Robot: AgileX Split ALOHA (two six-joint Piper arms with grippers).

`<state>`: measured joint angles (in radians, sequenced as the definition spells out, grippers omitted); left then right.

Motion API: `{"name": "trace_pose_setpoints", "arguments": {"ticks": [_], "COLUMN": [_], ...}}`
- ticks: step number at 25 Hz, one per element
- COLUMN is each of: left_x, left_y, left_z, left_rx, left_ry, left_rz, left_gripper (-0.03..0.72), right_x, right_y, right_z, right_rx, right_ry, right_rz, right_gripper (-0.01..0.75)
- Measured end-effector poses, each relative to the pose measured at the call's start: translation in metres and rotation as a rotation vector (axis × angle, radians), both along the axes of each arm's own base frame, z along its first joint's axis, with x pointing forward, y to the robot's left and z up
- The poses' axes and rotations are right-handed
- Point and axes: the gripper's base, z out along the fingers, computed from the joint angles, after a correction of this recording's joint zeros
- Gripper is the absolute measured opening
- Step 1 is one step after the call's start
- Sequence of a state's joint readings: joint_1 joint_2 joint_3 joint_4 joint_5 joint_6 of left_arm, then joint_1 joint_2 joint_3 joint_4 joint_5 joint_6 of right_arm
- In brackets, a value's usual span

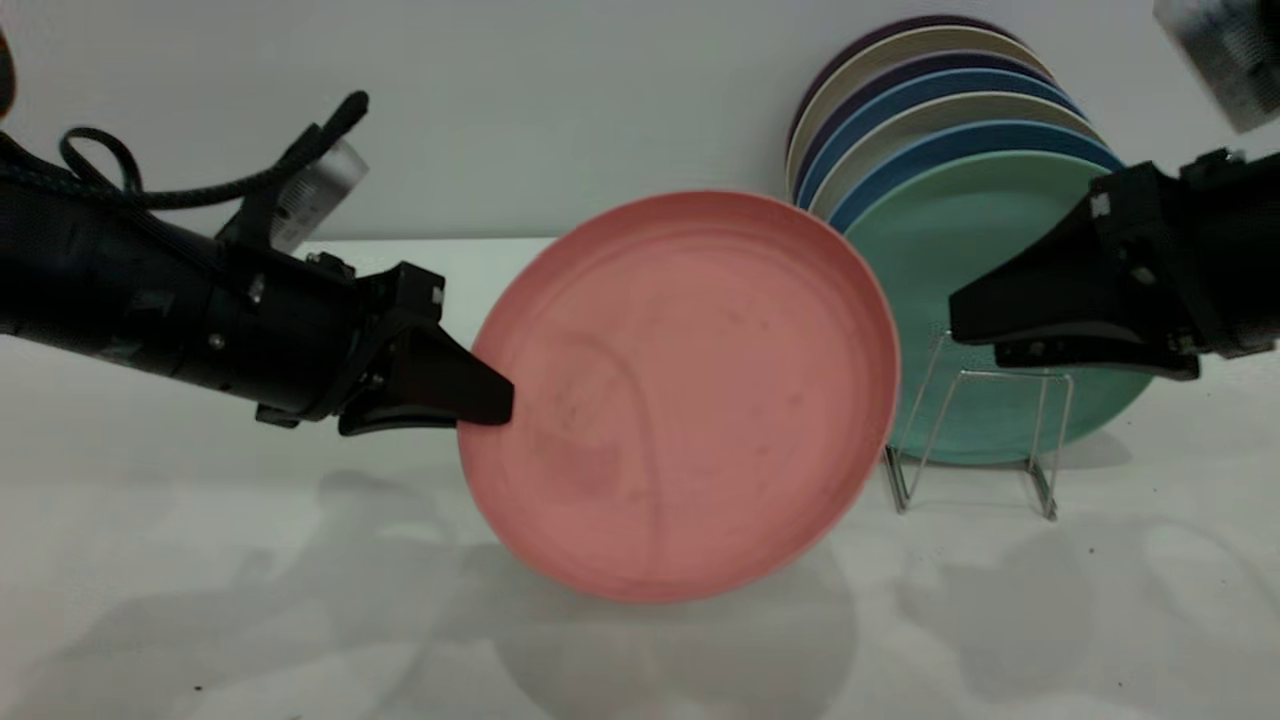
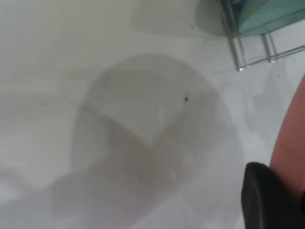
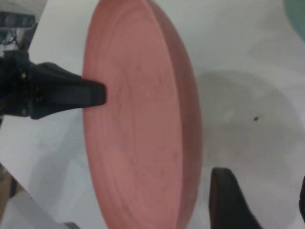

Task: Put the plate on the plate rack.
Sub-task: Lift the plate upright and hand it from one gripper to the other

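Plate: held upright above the bench, face toward the exterior camera, clear of the surface judging by the shadow beneath; just left of the rack, not yet in it.

Left gripper: fingers clenched on the plate's left rim, one finger lying across the face; edge grip keeps the plate vertical, as a slot needs.

Right gripper: hovering in front of the green plate, holding nothing; fingers apart in the right wrist view, likely waiting to steady or receive the plate.

Rack: low wire loops on the bench, front slot free and facing the plate.

Other plates: blue and beige ones standing in a row behind the green one, filling the rear.

Step in hand: probably carrying the plate rightward toward the free slot.

Risk: single rim grip, so the plate could pivot.
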<state>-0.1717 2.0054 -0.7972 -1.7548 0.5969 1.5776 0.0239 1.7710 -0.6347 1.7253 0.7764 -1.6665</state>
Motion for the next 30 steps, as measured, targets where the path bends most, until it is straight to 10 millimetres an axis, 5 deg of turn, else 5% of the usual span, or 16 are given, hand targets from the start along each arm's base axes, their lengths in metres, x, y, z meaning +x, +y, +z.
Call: {"name": "trace_pose_setpoints", "arguments": {"ticks": [9, 19, 30], "left_x": [0.005, 0.013, 0.009], "left_y": [-0.03, -0.013, -0.021], "left_z": [0.01, 0.002, 0.008], "left_rx": [-0.005, 0.123, 0.029], "left_ry": [-0.041, -0.035, -0.029], "left_rz": [-0.067, 0.017, -0.027], "left_gripper": [0.018, 0.017, 0.016], "right_x": [-0.002, 0.002, 0.003], "right_y": [0.027, 0.014, 0.014], "right_z": [-0.007, -0.009, -0.007], "right_rx": [-0.009, -0.029, -0.006], "right_ry": [0.011, 0.011, 0.01], "right_rz": [0.064, 0.016, 0.02], "right_gripper": [0.38, 0.38, 0.38]}}
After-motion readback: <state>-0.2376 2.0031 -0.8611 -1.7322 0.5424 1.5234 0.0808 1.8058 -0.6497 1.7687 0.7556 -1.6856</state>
